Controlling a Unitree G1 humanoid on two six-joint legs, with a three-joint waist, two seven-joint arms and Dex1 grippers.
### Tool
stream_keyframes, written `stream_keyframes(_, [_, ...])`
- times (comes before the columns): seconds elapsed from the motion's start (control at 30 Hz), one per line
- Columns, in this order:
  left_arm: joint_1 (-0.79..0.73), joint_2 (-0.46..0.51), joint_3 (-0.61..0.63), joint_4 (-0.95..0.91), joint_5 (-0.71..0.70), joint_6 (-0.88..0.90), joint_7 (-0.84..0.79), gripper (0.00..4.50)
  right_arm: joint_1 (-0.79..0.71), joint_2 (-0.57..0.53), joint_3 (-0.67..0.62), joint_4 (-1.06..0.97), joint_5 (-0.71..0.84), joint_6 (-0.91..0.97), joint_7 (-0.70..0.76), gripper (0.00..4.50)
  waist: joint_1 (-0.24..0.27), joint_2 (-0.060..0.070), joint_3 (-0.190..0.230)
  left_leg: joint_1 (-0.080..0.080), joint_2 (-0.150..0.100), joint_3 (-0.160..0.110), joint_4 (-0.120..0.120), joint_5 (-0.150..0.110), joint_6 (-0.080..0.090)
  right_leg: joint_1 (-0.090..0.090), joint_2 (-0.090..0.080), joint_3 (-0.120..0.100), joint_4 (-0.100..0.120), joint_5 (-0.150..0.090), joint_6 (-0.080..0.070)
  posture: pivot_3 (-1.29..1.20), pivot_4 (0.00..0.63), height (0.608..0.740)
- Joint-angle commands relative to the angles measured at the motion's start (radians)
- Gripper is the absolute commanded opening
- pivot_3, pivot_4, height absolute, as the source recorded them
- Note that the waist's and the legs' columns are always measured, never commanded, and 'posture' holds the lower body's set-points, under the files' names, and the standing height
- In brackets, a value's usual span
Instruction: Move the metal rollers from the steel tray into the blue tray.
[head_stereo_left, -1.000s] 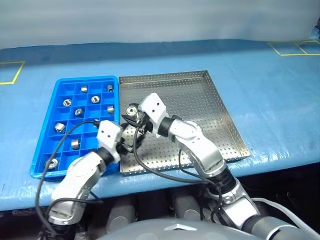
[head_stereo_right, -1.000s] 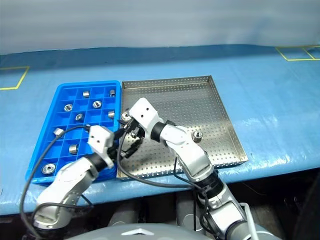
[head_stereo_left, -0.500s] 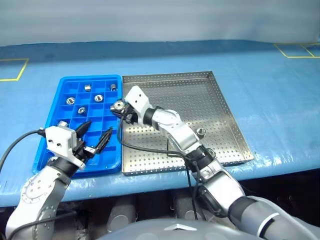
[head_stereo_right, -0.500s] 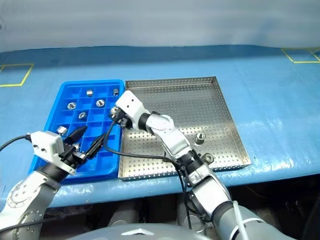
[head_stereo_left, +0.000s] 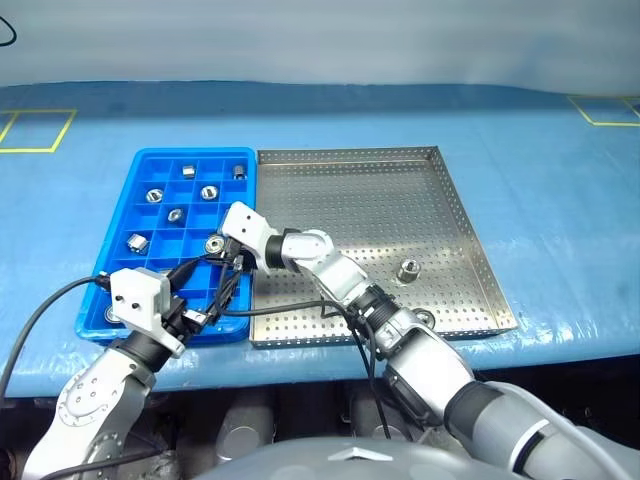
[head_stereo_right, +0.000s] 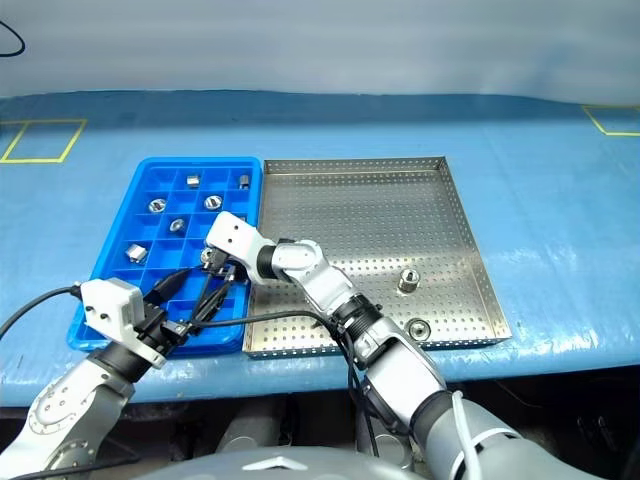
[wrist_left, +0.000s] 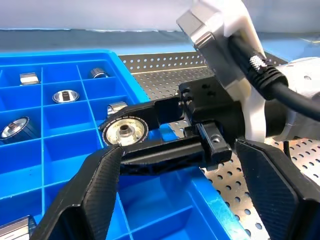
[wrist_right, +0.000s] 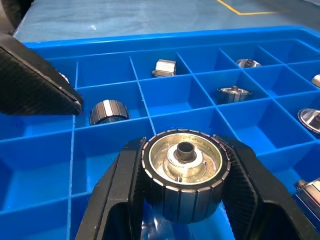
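the right gripper (head_stereo_left: 218, 247) pinches a roller (wrist_right: 183, 159) between its two fingers, over the blue tray (head_stereo_left: 118, 284) left of centre. the left gripper (head_stereo_left: 205, 290) sits spread and empty at the tray's lower edge. two more rollers (head_stereo_left: 408, 269) lie in the steel tray (head_stereo_left: 380, 180), lower right.

Blue tray (head_stereo_left: 112, 262) near the table's (head_stereo_left: 560, 190) front edge, touching the steel tray (head_stereo_left: 450, 200) on its right. Several metal rollers (head_stereo_left: 209, 192) in the blue tray's far and left compartments; two more in the steel tray's front right part, one (head_stereo_left: 408, 270) upright, one (head_stereo_left: 424, 319) by the front rim. Right end effector (head_stereo_left: 216, 246) over the blue tray's right side, clamped on a roller (wrist_right: 182, 172). Left end effector (head_stereo_left: 206, 291), spread apart, over its front right corner.
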Motion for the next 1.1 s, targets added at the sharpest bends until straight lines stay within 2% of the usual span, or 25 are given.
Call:
stream_keyframes(0.03, [0.001,0.003,-0.015,-0.049,0.004,-0.022,0.008,3.95,-0.087,0.130,-0.019,0.056,-0.004,-0.052,-0.002,1.72,0.001,0.000,0.000,0.000,0.000,0.000,0.000,0.000,0.000,0.000,0.000,0.000,0.000,0.000,0.000,0.14,0.150,0.740])
stream_keyframes(0.3, [0.004,0.000,-0.052,-0.057,0.007,-0.025,0.023,3.95,-0.176,0.182,-0.052,0.195,0.001,-0.130,-0.022,1.72,0.008,0.000,0.000,0.000,0.000,-0.002,0.000,0.001,-0.001,0.001,0.001,-0.002,0.000,0.000,0.000,0.17,0.150,0.740])
stream_keyframes(0.63, [0.056,-0.039,0.055,-0.094,-0.042,-0.072,0.060,3.95,-0.250,0.211,-0.067,0.175,0.029,-0.152,0.022,1.72,0.016,0.001,0.001,0.000,0.000,-0.005,-0.001,0.002,-0.002,0.001,0.001,-0.005,0.000,0.000,-0.001,0.21,0.150,0.740])
stream_keyframes(1.1, [0.175,-0.120,-0.082,-0.140,0.031,-0.139,0.110,3.95,-0.310,0.236,-0.056,0.266,0.021,-0.183,0.055,1.72,0.069,0.002,0.002,0.000,0.000,-0.018,-0.002,0.003,-0.006,0.007,0.000,-0.019,-0.001,-0.007,-0.011,0.34,0.150,0.740])
